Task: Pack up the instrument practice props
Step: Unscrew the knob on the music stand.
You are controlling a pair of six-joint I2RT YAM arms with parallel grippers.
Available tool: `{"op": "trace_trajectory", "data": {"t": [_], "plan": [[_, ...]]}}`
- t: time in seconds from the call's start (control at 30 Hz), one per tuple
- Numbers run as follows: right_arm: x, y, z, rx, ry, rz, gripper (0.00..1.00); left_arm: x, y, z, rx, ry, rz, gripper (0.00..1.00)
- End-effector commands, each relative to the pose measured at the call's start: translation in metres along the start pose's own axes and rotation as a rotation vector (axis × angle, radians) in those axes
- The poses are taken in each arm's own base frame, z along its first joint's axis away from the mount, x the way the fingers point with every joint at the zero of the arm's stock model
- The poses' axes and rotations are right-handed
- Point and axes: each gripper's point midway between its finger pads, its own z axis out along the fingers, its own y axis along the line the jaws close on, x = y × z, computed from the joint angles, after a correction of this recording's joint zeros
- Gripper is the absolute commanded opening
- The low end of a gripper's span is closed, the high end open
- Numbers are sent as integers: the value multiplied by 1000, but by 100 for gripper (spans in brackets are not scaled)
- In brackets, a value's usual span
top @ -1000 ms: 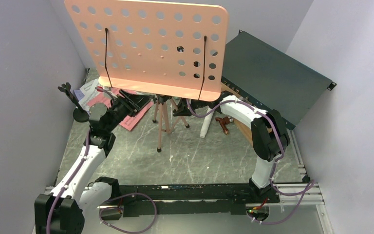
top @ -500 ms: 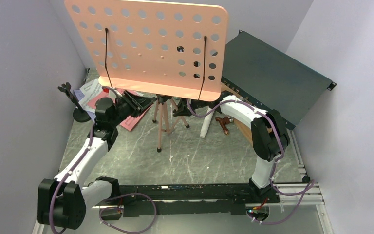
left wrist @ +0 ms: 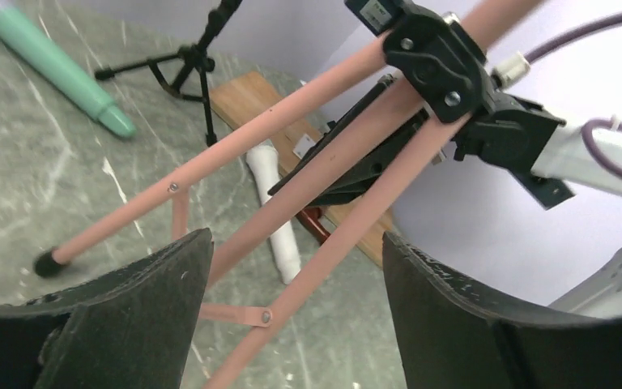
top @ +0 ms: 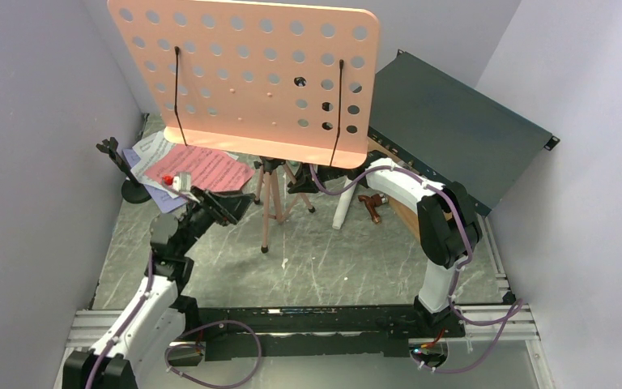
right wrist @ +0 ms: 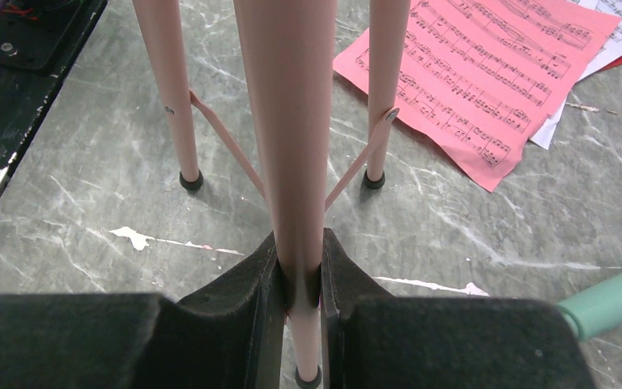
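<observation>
Right wrist shows us our right gripper (right wrist: 300,271) pinched tight on one leg of the pink tripod (right wrist: 287,121). Our left gripper (left wrist: 296,275) gapes wide, holding nothing, near the tripod's legs. A red sheet-music page (right wrist: 486,81) lies flat beside the tripod.

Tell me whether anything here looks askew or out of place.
The sheet-music pages lie fanned crookedly, overlapping, beside the pink stand; the white microphone lies flat beside the wooden board.

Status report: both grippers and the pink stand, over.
Right gripper shut on one stand leg. Left gripper open, empty, facing the legs. Pink stand upright, unpacked. Red page by its feet.
</observation>
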Motion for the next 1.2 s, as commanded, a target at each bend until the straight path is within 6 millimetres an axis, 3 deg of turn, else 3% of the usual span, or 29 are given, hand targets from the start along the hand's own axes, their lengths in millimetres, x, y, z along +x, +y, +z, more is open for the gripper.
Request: {"op": "trace_trajectory", "data": {"t": [0.0,0.13,0.37,0.53,0.87,1.17], "plan": [[60,21,8,-35,136,145,8,-39,-33,-12,158,-226,446,89],[63,23,10,-41,142,149,8,-56,-45,-8,204,-298,641,96],[63,24,11,-43,145,145,8,-62,-53,16,308,-284,935,84],[63,24,11,-44,146,141,8,-60,-56,31,362,-226,967,78],[66,24,12,-48,151,147,8,-56,-64,42,443,-162,940,61],[68,24,12,-48,154,150,8,-52,-67,48,476,-153,894,51]]}}
